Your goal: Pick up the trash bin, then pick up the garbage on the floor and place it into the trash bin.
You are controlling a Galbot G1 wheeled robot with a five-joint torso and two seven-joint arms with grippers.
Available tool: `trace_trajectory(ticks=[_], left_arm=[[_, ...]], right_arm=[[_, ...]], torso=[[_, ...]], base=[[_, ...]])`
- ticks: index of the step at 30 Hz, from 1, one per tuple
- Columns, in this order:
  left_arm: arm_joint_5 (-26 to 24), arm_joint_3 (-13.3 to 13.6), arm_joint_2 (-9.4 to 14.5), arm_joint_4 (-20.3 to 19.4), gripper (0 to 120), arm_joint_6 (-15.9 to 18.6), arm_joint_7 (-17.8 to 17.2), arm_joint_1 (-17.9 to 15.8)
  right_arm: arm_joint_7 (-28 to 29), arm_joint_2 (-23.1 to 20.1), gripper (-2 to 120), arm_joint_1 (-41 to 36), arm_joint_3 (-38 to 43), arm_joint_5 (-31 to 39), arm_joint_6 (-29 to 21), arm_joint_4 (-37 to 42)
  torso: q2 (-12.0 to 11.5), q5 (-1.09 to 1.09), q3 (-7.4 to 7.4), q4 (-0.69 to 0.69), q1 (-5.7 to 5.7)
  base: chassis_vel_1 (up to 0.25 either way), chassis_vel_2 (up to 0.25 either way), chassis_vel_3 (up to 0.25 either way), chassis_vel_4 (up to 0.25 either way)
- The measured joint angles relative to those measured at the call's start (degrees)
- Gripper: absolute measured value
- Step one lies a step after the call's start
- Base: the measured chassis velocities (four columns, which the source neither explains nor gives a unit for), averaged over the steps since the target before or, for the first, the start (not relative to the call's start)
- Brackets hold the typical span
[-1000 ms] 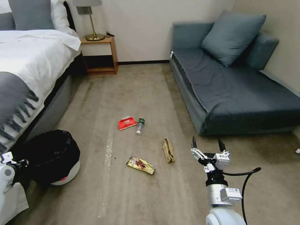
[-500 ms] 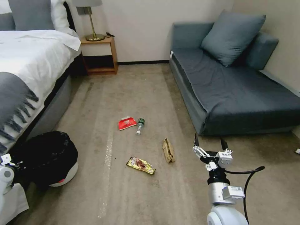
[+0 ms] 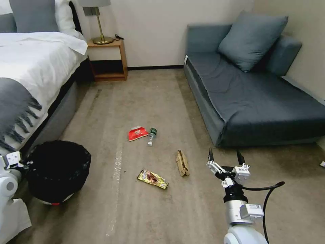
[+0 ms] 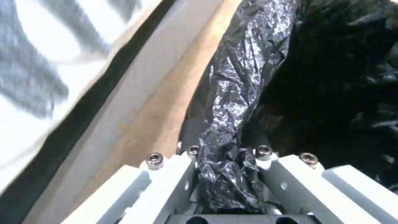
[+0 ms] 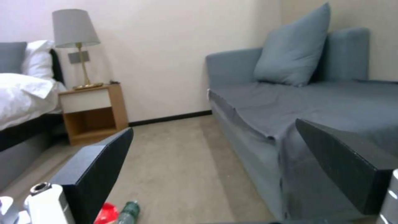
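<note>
My left gripper [image 4: 226, 174] has its jaws pinched tight on the trash bin [image 3: 57, 171] at its bag-lined rim, beside the bed [image 3: 30, 78]. Since half a second ago the bin has tipped and risen, its red-marked base now clear of the floor [image 3: 152, 101]. My right gripper [image 3: 225, 157] hangs with jaws spread wide, holding nothing, near the sofa [image 3: 250, 98]. The garbage [image 3: 152, 179] lies scattered on open carpet between bin and right arm, with free room all around it.
</note>
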Motion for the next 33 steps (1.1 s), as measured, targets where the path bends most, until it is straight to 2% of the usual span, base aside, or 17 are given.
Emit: trace_trajectory(ticks=[2,5,10,15,20,30,33], left_arm=[[0.02,-0.29,-0.14,-1.39,6,0.22,0.00,0.47],[1.07,-1.30,-1.44,-7.26,6,1.28,0.02,2.59],[5.65,-2.26,-2.88,-10.81,6,1.44,1.39,5.60],[6.83,-4.61,-4.37,-13.48,6,1.45,2.38,8.87],[6.83,-5.39,-5.84,-15.37,6,1.38,2.81,10.62],[7.02,-6.10,-7.50,-18.66,6,1.33,3.89,12.81],[8.20,-6.95,-8.88,-20.22,6,1.35,5.21,14.45]], right_arm=[[-0.48,-0.29,100,0.13,-0.25,0.28,0.38,-0.34],[-2.95,-1.59,100,0.98,-1.18,0.72,1.74,-1.61],[-5.49,-2.92,100,1.57,-1.64,-2.83,4.69,-3.46],[-6.55,-2.85,100,1.09,-2.33,-7.58,6.47,-5.18],[-6.46,-2.01,100,0.83,-2.74,-9.44,7.88,-7.26],[-6.40,-1.65,100,-0.31,-2.54,-9.67,9.83,-8.87],[-6.46,-1.44,100,-1.08,-2.13,-9.64,10.08,-9.18]], torso=[[0.00,0.00,0.00,0.00,0.00],[0.00,0.00,0.00,0.00,0.00],[0.00,0.00,0.00,0.00,0.00],[0.00,0.00,0.00,0.01,0.00],[0.00,0.00,-0.01,0.01,0.00],[0.00,0.00,-0.01,0.01,0.00],[0.00,0.00,-0.01,0.01,-0.01]], base=[[0.000,0.000,0.000,0.000],[0.000,0.000,0.000,0.000],[0.000,0.000,0.000,0.000],[0.000,0.000,0.000,0.000],[0.000,0.000,0.000,0.000],[0.000,0.000,0.000,0.000],[-0.069,0.052,0.057,-0.066]])
